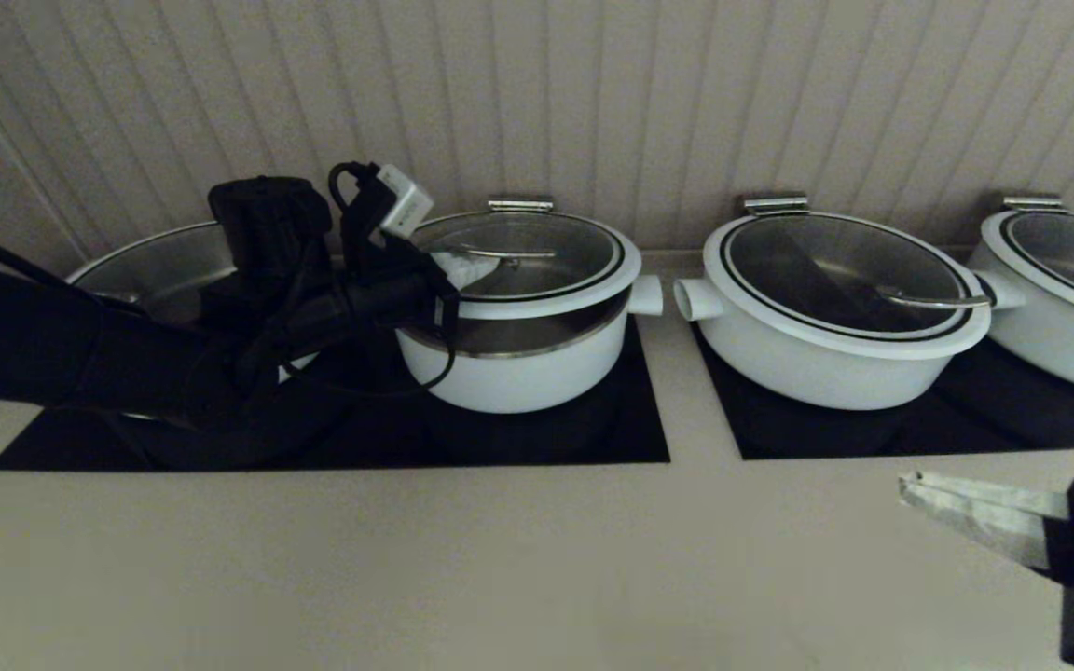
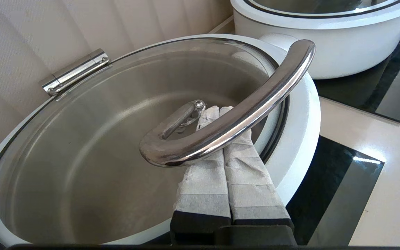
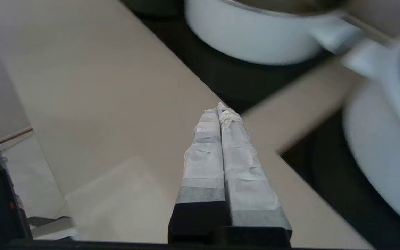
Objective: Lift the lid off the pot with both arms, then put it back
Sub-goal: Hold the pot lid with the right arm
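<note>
Above the pot (image 1: 518,368), lid (image 1: 537,261) raised, seemingly empty inside.

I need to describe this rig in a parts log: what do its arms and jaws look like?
The left arm is bulky and matte black, draped with loose black cables, with a small white box clipped on. The left gripper and right gripper each have two tapering fingers wrapped in crinkled white tape on black bases.

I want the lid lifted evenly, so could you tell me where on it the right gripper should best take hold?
Probably the free end of the steel handle on the lid. The left gripper, shut, is tucked under that raised, curved bar near its middle, so the right gripper, now shut over the counter, could come in from the robot's right.
</note>
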### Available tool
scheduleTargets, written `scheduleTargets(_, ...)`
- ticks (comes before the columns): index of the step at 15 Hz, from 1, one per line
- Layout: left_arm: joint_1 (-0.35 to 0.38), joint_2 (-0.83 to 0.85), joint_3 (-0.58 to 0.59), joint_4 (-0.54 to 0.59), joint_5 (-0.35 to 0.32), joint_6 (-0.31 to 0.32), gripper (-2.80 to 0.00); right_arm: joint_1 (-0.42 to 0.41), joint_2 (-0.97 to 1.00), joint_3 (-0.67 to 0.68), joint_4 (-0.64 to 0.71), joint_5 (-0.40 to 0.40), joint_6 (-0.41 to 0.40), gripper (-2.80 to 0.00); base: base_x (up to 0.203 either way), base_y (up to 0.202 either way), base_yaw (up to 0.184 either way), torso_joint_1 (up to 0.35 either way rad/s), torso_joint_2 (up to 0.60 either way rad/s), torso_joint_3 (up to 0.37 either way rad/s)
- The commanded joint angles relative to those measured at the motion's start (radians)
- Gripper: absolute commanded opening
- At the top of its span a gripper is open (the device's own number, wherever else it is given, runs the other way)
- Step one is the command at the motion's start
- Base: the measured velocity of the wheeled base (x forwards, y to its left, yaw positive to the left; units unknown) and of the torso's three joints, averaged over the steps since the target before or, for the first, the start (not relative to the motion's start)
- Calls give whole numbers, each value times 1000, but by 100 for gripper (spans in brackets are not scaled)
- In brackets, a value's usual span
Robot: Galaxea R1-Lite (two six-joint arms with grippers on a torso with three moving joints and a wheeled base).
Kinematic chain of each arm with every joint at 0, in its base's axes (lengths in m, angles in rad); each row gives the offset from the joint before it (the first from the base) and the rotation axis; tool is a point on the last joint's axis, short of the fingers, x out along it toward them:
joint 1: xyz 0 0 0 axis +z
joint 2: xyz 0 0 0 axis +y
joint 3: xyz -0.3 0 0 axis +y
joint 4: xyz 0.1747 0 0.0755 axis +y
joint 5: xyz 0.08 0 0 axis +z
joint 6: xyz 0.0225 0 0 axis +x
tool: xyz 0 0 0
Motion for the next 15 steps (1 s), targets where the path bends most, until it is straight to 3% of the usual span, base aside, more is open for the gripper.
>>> scheduleTargets(1,0,2,1,-4,-3,1,-280,80,231,-11,-132,4,-2,-280,0,0,0,0,0,0)
scheduleTargets(4,1,3,0,-4,-3,2,-280,167,417,-70,-294,3,-1,-280,0,0,0,0,0,0)
scheduleTargets(6,0,5,0,-4,-3,1,-280,208,499,-166,-333,-2,2,-280,0,0,0,0,0,0)
scheduleTargets(15,0,17,-12,-4,-3,1,-280,243,727,-408,-434,-29,24,-280,0,0,0,0,0,0)
